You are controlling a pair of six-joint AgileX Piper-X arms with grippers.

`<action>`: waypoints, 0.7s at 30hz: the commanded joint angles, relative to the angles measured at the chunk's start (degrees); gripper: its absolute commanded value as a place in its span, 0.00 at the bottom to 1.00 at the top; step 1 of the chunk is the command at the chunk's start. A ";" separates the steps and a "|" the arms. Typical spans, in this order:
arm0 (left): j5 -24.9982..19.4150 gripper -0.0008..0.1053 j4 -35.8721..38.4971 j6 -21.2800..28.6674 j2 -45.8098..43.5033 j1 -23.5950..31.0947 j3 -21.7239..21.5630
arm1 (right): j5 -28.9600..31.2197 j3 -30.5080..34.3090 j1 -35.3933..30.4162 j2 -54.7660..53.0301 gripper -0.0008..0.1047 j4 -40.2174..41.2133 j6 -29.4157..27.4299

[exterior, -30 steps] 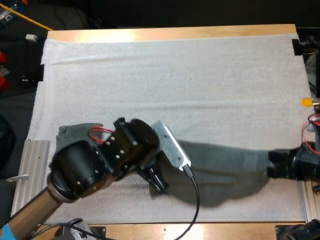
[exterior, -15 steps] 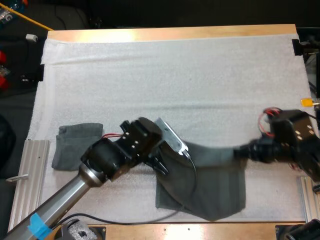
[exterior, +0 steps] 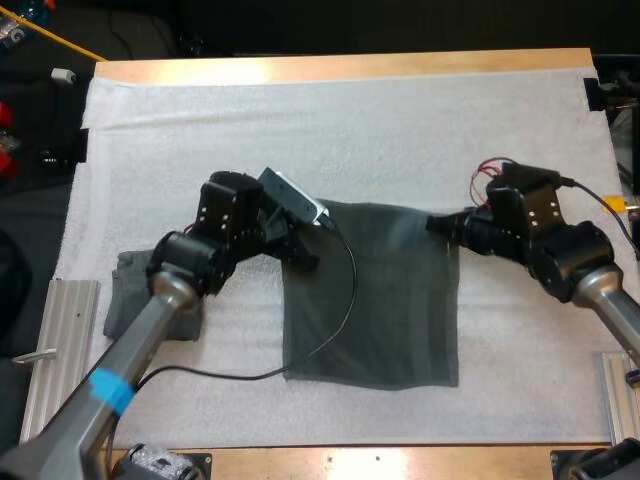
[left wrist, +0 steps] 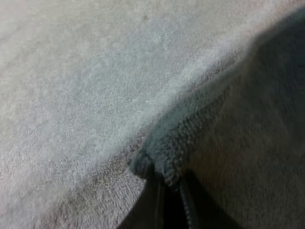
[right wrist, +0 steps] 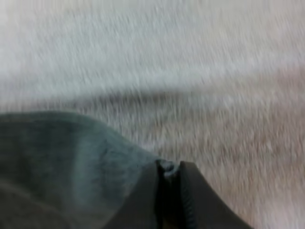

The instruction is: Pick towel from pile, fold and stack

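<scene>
A dark grey-green towel (exterior: 375,295) hangs from both grippers over the white mat (exterior: 350,130), near the middle. My left gripper (exterior: 305,255) is shut on its far left corner (left wrist: 157,164). At the far right corner (right wrist: 164,169) my right gripper (exterior: 440,222) is shut on the cloth too. In both wrist views the black fingers (left wrist: 190,210) pinch the towel's hem between them. A folded towel (exterior: 150,295) rests at the mat's left side, partly under my left arm.
A metal rail (exterior: 55,350) runs along the table's left front edge. Open mat stretches beyond the towel toward the far side and to the right of it.
Both grippers have carried the towel's corners away from the front edge toward the middle. The towel went from hanging high between the grippers to hanging lower over the mat.
</scene>
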 commanded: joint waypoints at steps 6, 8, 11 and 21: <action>0.65 0.01 -6.77 1.18 6.52 0.48 -0.34 | 4.01 -0.28 -0.04 3.76 0.01 -7.79 0.20; 0.65 0.01 -8.44 1.18 7.93 0.48 -0.34 | 4.83 -0.28 -0.04 4.79 0.01 -9.00 0.20; 0.65 0.01 -9.83 1.18 8.90 0.48 -0.34 | 4.95 -0.28 -0.04 6.04 0.08 -10.19 0.20; -0.71 0.54 -7.17 -0.14 8.73 0.48 -2.00 | 5.06 -0.28 -0.15 6.58 0.70 -10.34 1.45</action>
